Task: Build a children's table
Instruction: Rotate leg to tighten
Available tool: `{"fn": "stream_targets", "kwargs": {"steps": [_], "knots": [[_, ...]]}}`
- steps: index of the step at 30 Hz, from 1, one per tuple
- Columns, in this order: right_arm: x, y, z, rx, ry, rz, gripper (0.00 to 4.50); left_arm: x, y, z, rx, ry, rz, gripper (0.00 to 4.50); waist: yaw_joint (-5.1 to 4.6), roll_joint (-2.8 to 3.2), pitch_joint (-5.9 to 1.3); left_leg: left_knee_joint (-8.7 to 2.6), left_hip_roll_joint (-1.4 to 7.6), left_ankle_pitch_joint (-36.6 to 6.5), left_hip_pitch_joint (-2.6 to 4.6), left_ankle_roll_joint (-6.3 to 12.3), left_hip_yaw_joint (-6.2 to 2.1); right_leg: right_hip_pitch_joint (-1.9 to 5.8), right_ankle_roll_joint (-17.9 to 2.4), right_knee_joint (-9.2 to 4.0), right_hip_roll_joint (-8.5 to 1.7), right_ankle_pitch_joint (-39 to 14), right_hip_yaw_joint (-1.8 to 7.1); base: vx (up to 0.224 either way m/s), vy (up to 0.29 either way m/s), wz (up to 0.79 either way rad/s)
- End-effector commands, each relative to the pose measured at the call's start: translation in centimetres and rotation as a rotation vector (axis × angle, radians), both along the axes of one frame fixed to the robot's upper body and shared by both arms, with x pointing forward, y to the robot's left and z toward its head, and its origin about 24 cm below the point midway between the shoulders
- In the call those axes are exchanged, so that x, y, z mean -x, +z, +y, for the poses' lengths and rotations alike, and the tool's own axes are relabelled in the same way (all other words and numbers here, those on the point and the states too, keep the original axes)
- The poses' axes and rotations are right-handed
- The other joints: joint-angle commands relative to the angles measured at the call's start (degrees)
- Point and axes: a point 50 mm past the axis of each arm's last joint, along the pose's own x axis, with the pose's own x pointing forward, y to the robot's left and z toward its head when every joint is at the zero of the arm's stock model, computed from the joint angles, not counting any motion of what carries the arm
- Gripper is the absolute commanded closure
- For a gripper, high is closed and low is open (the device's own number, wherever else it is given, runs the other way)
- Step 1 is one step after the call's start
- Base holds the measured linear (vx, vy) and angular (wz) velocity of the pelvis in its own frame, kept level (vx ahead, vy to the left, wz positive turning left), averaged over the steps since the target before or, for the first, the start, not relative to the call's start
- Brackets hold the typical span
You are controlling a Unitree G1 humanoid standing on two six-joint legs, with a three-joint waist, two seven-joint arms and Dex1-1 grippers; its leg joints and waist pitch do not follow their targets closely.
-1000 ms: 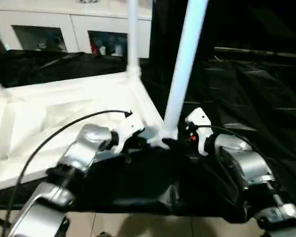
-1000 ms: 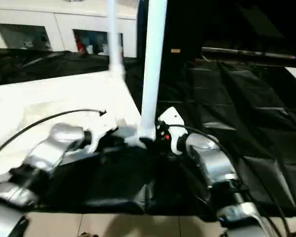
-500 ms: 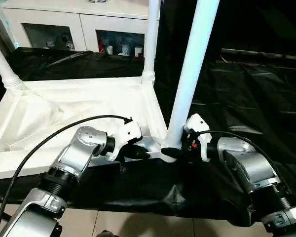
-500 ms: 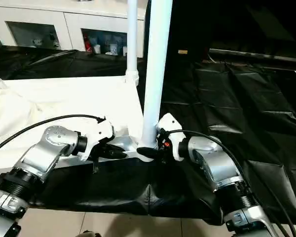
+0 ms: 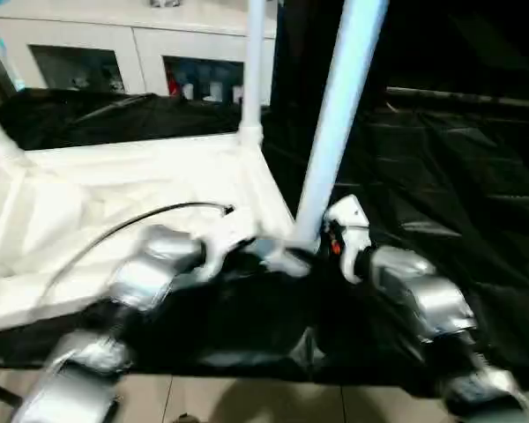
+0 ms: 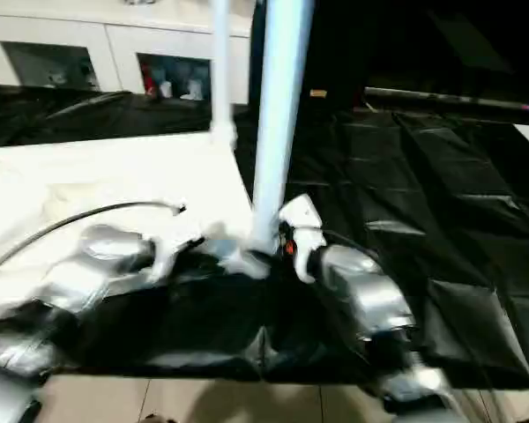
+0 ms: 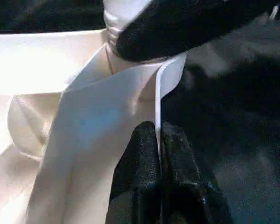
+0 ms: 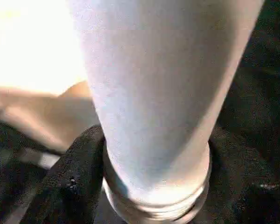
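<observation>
Little has moved: the nearest leg is still gripped at its base by the right pincer, the tabletop rim pinched by the left pincer. Light, stiff, slippery plastic is judged.

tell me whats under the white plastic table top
A black plastic sheet spreads out from beneath the white plastic table top. What supports the sheet is covered, so it cannot be seen.

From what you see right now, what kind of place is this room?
Probably an indoor room set up as a workspace, though I cannot be sure. A white cabinet with glass-front shelves holding small items stands at the back, black sheeting covers the work surface, and pale floor shows below.
</observation>
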Motion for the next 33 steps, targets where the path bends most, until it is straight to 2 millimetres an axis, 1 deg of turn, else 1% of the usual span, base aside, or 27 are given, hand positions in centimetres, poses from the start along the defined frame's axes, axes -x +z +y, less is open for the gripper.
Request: {"fn": "stream_targets", "kwargs": {"steps": [1, 2, 3, 4, 5, 8, 10, 11, 13, 14, 15, 16, 17, 18, 19, 21, 23, 24, 25, 27, 28, 29, 30, 31, 32, 33], "knots": [[0.3, -1.8, -0.2, 0.036, -0.123, 0.078, 1.76, -0.4, 0.0, -1.4, 0.068, 0.104, -0.011, 4.50, -0.27, -0.17, -3.08, -3.92, 0.42, -20.4, 2.11, -3.04, -0.27, 0.66, -8.9, -4.91, -1.11, -18.0, 0.56, 0.000, 0.000, 0.00], [0.1, -1.7, 0.3, 0.047, -0.134, 0.063, 1.76, -0.5, -0.1, -1.8, 0.056, 0.125, -0.010, 4.50, -0.17, -0.43, -3.25, -3.95, 0.37, -19.0, 1.73, -2.55, -0.36, 1.11, -8.3, -4.90, -1.14, -16.4, 0.47, 0.000, 0.000, 0.00], [0.0, -1.7, 0.8, 0.071, -0.141, 0.044, 1.76, -0.4, -0.2, -2.1, 0.049, 0.121, -0.008, 4.50, -0.10, -0.24, -3.31, -3.87, 0.29, -18.1, 1.61, -1.95, -0.32, 1.22, -8.2, -4.81, -1.05, -14.5, 0.42, 0.000, 0.000, 0.00], [-0.1, -1.6, 1.1, 0.087, -0.145, 0.030, 1.76, -0.4, -0.3, -2.3, 0.046, 0.115, -0.006, 4.50, -0.12, -0.27, -3.37, -3.80, 0.28, -17.6, 1.55, -1.69, -0.27, 1.23, -8.3, -4.77, -1.03, -13.5, 0.43, 0.000, 0.000, 0.00], [-0.3, -1.5, 1.7, 0.093, -0.144, 0.014, 1.76, -0.4, -0.4, -2.6, 0.044, 0.107, -0.005, 4.50, -0.08, -0.34, -3.45, -3.72, 0.21, -16.3, 1.37, -0.99, -0.20, 1.38, -8.6, -4.56, -1.01, -11.2, 0.37, 0.000, 0.000, 0.00], [-0.5, -1.3, 2.1, 0.085, -0.136, -0.005, 1.76, -0.4, -0.4, -2.7, 0.047, 0.105, -0.006, 4.50, -0.06, -0.29, -3.36, -3.70, 0.22, -16.4, 1.38, -0.55, -0.17, 1.47, -8.8, -4.63, -1.00, -10.9, 0.33, 0.000, 0.000, 0.00], [-0.7, -0.9, 2.4, 0.047, -0.111, -0.028, 1.76, -0.5, -0.4, -2.5, 0.049, 0.098, -0.008, 4.50, -0.12, -0.35, -3.25, -3.81, 0.21, -17.4, 1.35, -0.38, -0.20, 1.47, -8.6, -4.79, -0.98, -12.4, 0.27, 0.000, 0.000, 0.00], [-0.8, -0.4, 2.5, 0.011, -0.076, -0.045, 1.41, -0.5, -0.3, -2.3, 0.055, 0.090, -0.008, 4.50, -0.16, -0.44, -3.21, -3.86, 0.27, -18.4, 1.38, -0.30, -0.23, 1.43, -8.3, -4.92, -1.04, -13.7, 0.28, 0.000, 0.000, 0.00], [-0.8, 0.0, 2.4, -0.019, -0.041, -0.067, 1.06, -0.5, -0.2, -2.0, 0.058, 0.075, -0.013, 4.50, -0.14, -0.40, -3.23, -3.87, 0.34, -18.7, 1.38, -0.13, -0.28, 1.42, -8.2, -4.97, -1.07, -14.4, 0.28, 0.000, 0.000, 0.00], [-0.8, 0.2, 2.2, -0.032, -0.029, -0.076, 1.04, -0.5, -0.1, -1.9, 0.059, 0.072, -0.018, 4.50, -0.11, -0.53, -3.32, -3.80, 0.35, -18.0, 1.28, 0.09, -0.25, 1.54, -8.3, -4.86, -1.05, -13.4, 0.28, 0.000, 0.000, 0.00], [-0.9, 0.3, 2.1, -0.038, -0.025, -0.082, 1.04, -0.5, 0.0, -1.8, 0.063, 0.068, -0.023, 4.50, -0.06, -0.43, -3.30, -3.81, 0.36, -17.3, 1.23, 0.40, -0.25, 1.53, -8.6, -4.77, -1.10, -12.4, 0.29, 0.000, 0.000, 0.00], [-0.9, 0.5, 1.7, -0.031, -0.002, -0.095, 0.78, -0.5, 0.2, -1.5, 0.074, 0.052, -0.030, 4.50, -0.04, -0.45, -3.32, -3.81, 0.36, -17.0, 1.17, 0.50, -0.26, 1.62, -8.8, -4.73, -1.10, -12.0, 0.27, 0.000, 0.000, 0.00], [-0.7, 0.6, 1.2, -0.012, 0.068, -0.099, 0.67, -0.5, 0.5, -1.1, 0.085, 0.023, -0.034, 4.50, 0.01, -0.40, -3.35, -3.74, 0.42, -16.5, 1.19, 0.73, -0.22, 1.65, -9.2, -4.64, -1.09, -11.1, 0.27, 0.000, 0.000, 0.00], [-0.7, 0.6, 1.1, -0.011, 0.072, -0.099, 0.63, -0.5, 0.5, -1.1, 0.085, 0.021, -0.034, 4.50, 0.15, -0.44, -3.34, -3.72, 0.40, -16.3, 1.21, 0.83, -0.26, 1.80, -9.3, -4.66, -1.03, -10.7, 0.20, 0.000, 0.000, 0.00], [-0.4, 0.6, 0.8, 0.007, 0.124, -0.097, 0.60, -0.4, 0.6, -0.8, 0.090, -0.003, -0.035, 4.50, 0.01, -0.41, -3.29, -3.73, 0.45, -16.1, 1.07, 1.11, -0.24, 1.77, -9.7, -4.52, -1.08, -9.9, 0.26, 0.000, 0.000, 0.00], [0.1, 0.6, 0.3, 0.028, 0.217, -0.091, 0.60, -0.3, 0.7, -0.3, 0.090, -0.040, -0.033, 4.50, 0.18, -0.50, -3.27, -3.59, 0.44, -15.6, 1.23, 1.55, -0.13, 1.85, -10.2, -4.64, -1.05, -9.9, 0.28, 0.000, 0.000, 0.00], [1.0, 0.8, -0.7, 0.045, 0.353, -0.081, 0.60, 0.3, 1.1, 0.5, 0.106, -0.123, -0.019, 4.50, 0.45, -0.60, -3.27, -3.52, 0.57, -14.7, 1.17, 2.26, -0.11, 2.11, -10.4, -4.48, -1.06, -8.6, 0.31, 0.000, 0.000, 0.00], [1.4, 1.0, -1.1, 0.058, 0.409, -0.080, 0.60, 0.6, 1.3, 0.8, 0.120, -0.163, -0.005, 4.50, 0.50, -0.42, -3.30, -3.54, 0.67, -14.1, 1.11, 2.57, -0.14, 2.10, -11.0, -4.26, -1.15, -7.7, 0.30, 0.000, 0.000, 0.00], [1.4, 1.0, -1.1, 0.058, 0.410, -0.080, 0.60, 0.6, 1.3, 0.8, 0.120, -0.163, -0.004, 4.50, 0.43, -0.49, -3.31, -3.49, 0.67, -13.9, 1.10, 2.64, -0.09, 2.09, -11.2, -4.19, -1.06, -7.2, 0.28, 0.000, 0.000, 0.00], [1.8, 1.2, -1.8, 0.066, 0.464, -0.079, 0.60, 1.4, 1.6, 1.5, 0.134, -0.250, 0.043, 4.50, 0.31, -0.31, -3.31, -3.49, 0.67, -13.8, 1.16, 2.65, -0.07, 1.96, -12.0, -4.05, -1.00, -6.7, 0.26, 0.000, 0.000, 0.00], [2.0, 1.4, -2.0, 0.069, 0.487, -0.077, 0.60, 1.9, 1.6, 1.9, 0.126, -0.287, 0.075, 4.50, 0.29, -0.32, -3.35, -3.50, 0.75, -13.8, 1.20, 2.73, -0.10, 2.00, -12.7, -3.91, -1.04, -6.3, 0.24, 0.000, 0.000, 0.00], [2.1, 1.4, -2.1, 0.067, 0.502, -0.073, 0.60, 2.1, 1.6, 2.2, 0.121, -0.307, 0.092, 4.50, 0.27, -0.28, -3.29, -3.51, 0.76, -14.0, 1.27, 2.71, -0.04, 1.88, -13.0, -3.90, -0.97, -6.5, 0.26, 0.000, 0.000, 0.00], [2.2, 1.5, -2.2, 0.066, 0.520, -0.070, 0.60, 2.4, 1.6, 2.5, 0.119, -0.324, 0.110, 4.50, 0.29, -0.22, -3.27, -3.56, 0.84, -14.3, 1.36, 2.57, -0.03, 1.80, -13.1, -3.90, -1.00, -6.8, 0.29, 0.000, 0.000, 0.00], [2.3, 1.6, -2.2, 0.064, 0.532, -0.067, 0.60, 2.6, 1.6, 2.7, 0.118, -0.334, 0.119, 4.50, 0.41, -0.08, -3.29, -3.55, 0.98, -14.8, 1.65, 2.47, 0.01, 1.64, -13.4, -3.89, -0.97, -6.8, 0.33, 0.000, 0.000, 0.00], [2.4, 1.6, -2.3, 0.066, 0.541, -0.066, 0.60, 2.6, 1.6, 2.8, 0.119, -0.336, 0.121, 4.50, 0.42, -0.04, -3.19, -3.59, 0.96, -14.8, 1.57, 2.40, 0.02, 1.62, -13.4, -3.89, -0.92, -6.9, 0.34, 0.000, 0.000, 0.00], [2.6, 1.6, -2.3, 0.062, 0.559, -0.058, 0.60, 2.7, 1.6, 2.9, 0.124, -0.333, 0.127, 4.50, 0.76, -0.25, -3.17, -3.57, 0.94, -15.0, 1.70, 1.96, 0.18, 1.56, -13.1, -3.91, -0.84, -7.2, 0.37, 0.000, 0.000, 0.00]]}}
